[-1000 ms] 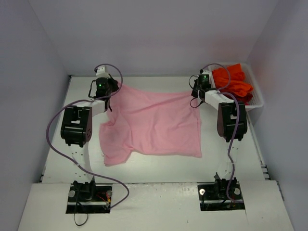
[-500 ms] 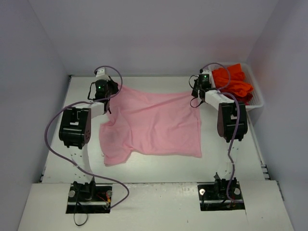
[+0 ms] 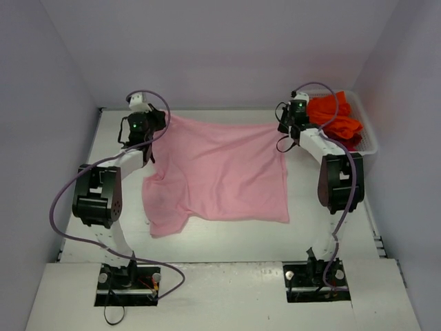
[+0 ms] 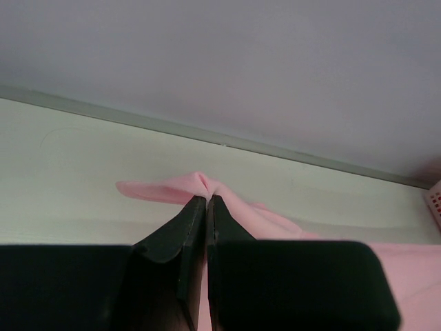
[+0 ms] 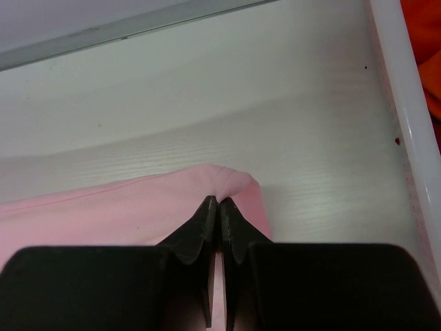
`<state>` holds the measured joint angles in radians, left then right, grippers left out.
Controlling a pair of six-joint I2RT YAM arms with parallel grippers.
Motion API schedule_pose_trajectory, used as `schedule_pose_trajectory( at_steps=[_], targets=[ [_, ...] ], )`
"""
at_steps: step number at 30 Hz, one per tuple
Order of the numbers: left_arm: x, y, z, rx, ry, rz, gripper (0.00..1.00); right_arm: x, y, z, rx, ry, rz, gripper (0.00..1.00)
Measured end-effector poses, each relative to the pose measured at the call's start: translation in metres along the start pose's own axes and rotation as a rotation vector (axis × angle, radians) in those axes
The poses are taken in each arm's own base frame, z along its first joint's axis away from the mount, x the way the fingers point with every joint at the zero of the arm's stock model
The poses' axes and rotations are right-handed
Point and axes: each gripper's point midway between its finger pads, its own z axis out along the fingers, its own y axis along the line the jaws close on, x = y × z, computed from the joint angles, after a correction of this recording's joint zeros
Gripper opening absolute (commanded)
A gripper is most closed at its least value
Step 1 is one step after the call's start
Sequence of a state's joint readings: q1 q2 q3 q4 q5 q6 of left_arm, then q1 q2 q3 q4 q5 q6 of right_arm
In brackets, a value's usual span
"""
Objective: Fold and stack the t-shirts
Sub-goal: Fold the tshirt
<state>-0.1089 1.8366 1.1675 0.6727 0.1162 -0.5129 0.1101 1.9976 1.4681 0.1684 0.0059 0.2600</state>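
Note:
A light pink t-shirt [image 3: 217, 172] lies spread on the white table, its far edge lifted at both corners. My left gripper [image 3: 160, 118] is shut on the shirt's far left corner; in the left wrist view the pink cloth [image 4: 200, 185] bunches at the tips of the gripper [image 4: 207, 198]. My right gripper [image 3: 283, 127] is shut on the far right corner, where the pink cloth [image 5: 220, 181] folds over the tips of the gripper [image 5: 219, 203]. Orange-red t-shirts [image 3: 334, 117] lie piled in the white basket [image 3: 368, 141] at the far right.
The back wall runs close behind both grippers, with the table's far edge [image 4: 103, 110] just ahead. The basket's white rim [image 5: 406, 124] stands right of my right gripper. Side walls close in the table left and right.
Both grippers have risen with the shirt's far corners, lifting the far edge. The right gripper closed fully on its corner.

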Motion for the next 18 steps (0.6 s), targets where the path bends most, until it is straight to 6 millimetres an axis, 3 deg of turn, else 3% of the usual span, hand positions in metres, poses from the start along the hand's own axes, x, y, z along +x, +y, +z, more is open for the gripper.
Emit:
schedule_pose_trajectory(
  at_steps=[10, 18],
  targets=[
    [-0.02, -0.011, -0.03, 0.017, -0.038, -0.01, 0.0, -0.008, 0.013, -0.044, -0.047, -0.025, -0.005, 0.0],
    [-0.054, -0.028, -0.068, 0.048, -0.108, -0.008, 0.0, -0.01, 0.028, -0.086, -0.089, -0.055, -0.02, 0.0]
  ],
)
